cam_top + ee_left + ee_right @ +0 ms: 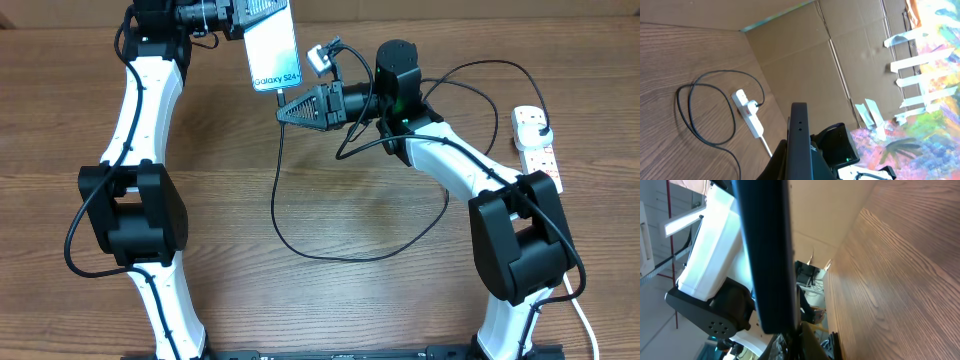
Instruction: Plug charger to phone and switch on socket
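My left gripper (246,20) is shut on the phone (273,50) and holds it above the table at the back, its light screen reading "Galaxy S24". In the left wrist view the phone's dark edge (799,135) rises between the fingers (800,172). My right gripper (288,108) is shut on the charger's connector end just below the phone's lower edge. The phone's edge (765,255) fills the right wrist view above the fingers (799,347). The black cable (320,255) loops over the table to the socket (537,150), where its plug head (540,130) sits.
The white power strip (751,116) lies at the table's right edge by a cardboard wall (805,65), with cable loops (700,120) beside it. A thick white cord (580,310) runs off the front right. Both arm bases stand at the front.
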